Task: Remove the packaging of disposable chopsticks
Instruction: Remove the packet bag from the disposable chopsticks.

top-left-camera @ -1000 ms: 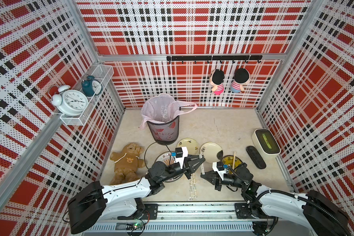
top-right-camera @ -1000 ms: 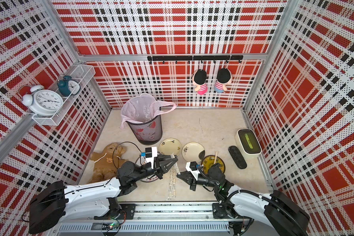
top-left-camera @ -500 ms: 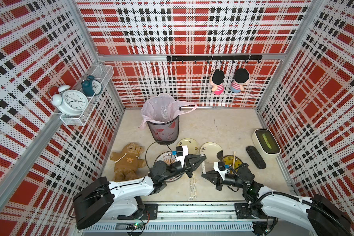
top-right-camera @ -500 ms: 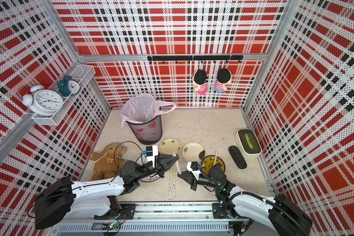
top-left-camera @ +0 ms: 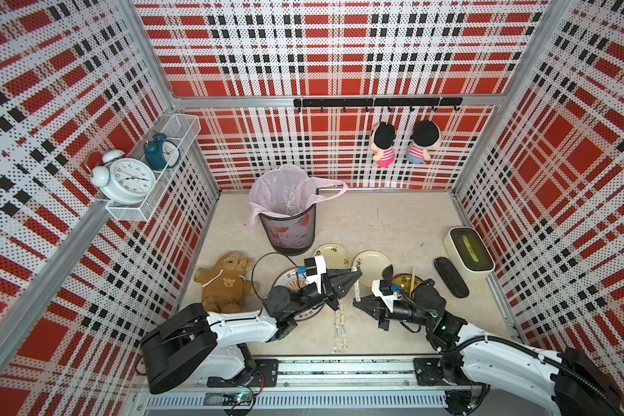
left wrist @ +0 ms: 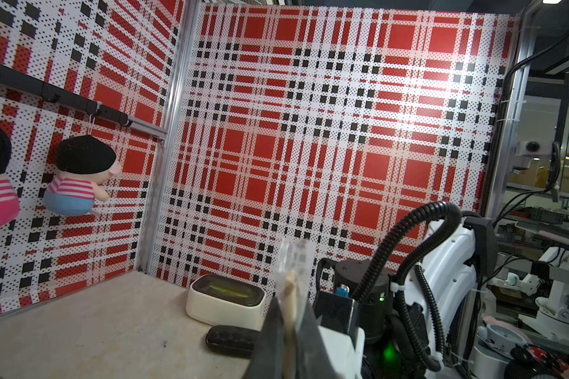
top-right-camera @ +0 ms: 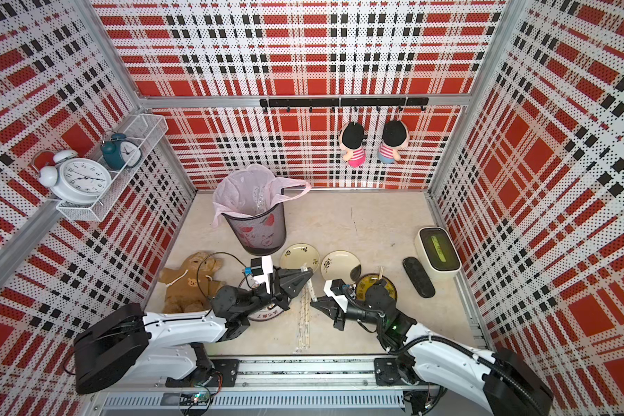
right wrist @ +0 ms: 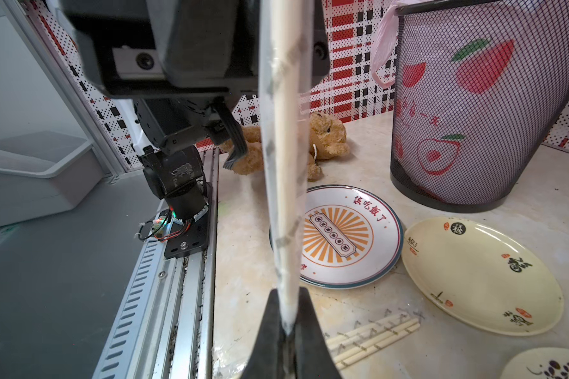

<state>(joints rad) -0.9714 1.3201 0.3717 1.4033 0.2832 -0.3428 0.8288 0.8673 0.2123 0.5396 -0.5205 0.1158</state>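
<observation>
Bin [top-left-camera: 288, 230]: pink bag [top-left-camera: 267, 187] lines it, and crinkly clear plastic [top-left-camera: 292, 197] lies inside. Dark yellow plate [top-left-camera: 404, 285], beyond the two cream plates [top-left-camera: 330, 252] from the bin, carries one bare stick [top-left-camera: 413, 277].

Your left gripper [top-left-camera: 359, 276] is clamped tight on a pair of chopsticks [right wrist: 284, 164] that sits in its clear sleeve [right wrist: 270, 147]. Your right gripper [right wrist: 286, 329] is pinched shut on the sleeve's other end. The pair hangs above the table between the two grippers, on the rail side of the bin, just past the cream plates. Its long axis runs roughly upright, with the left-gripper end on top.

Spare wrapped pairs [top-left-camera: 341, 326] lie flat farther from the bin, toward the rail, running roughly from back wall to front rail.
</observation>
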